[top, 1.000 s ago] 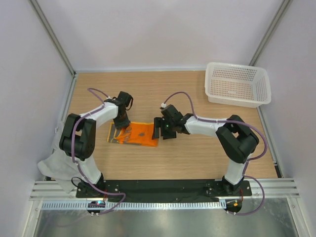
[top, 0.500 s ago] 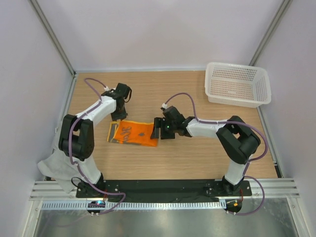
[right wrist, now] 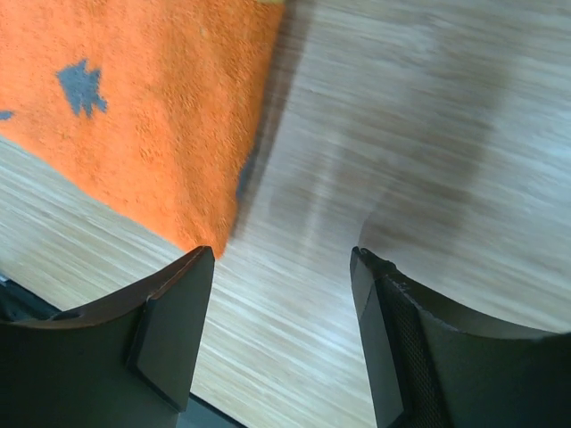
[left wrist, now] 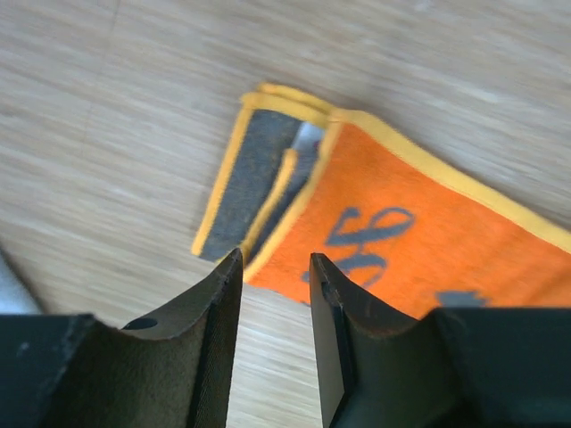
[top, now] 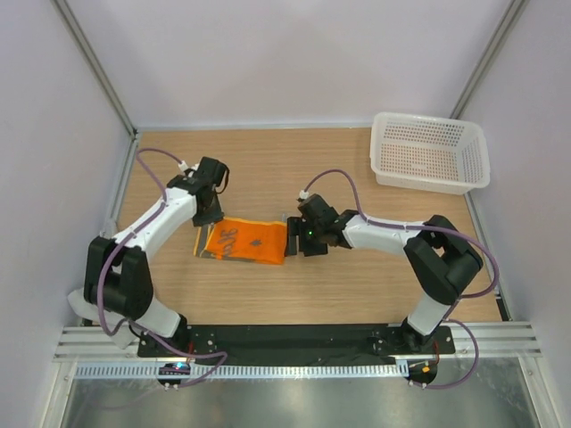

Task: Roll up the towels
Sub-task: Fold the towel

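The small orange towel [top: 245,241] lies flat on the wood between my two arms, its left end folded over and showing a grey underside [left wrist: 254,174] with a yellow edge. My left gripper [top: 208,214] hovers by the towel's far left corner; in the left wrist view the gripper [left wrist: 275,259] is open a little, with the towel's near edge and wood between the fingers. My right gripper [top: 295,239] sits just off the towel's right edge. In the right wrist view it [right wrist: 282,254] is open wide and empty, the orange towel [right wrist: 152,107] up to its left. The grey towel [top: 91,308] hangs at the table's near left corner.
A white perforated basket [top: 429,153] stands at the back right of the table. Metal posts and pale walls close in the table on the left, back and right.
The left gripper drew back and left off the orange towel, which has settled flatter. The right gripper shifted slightly right, staying at the towel's right edge.
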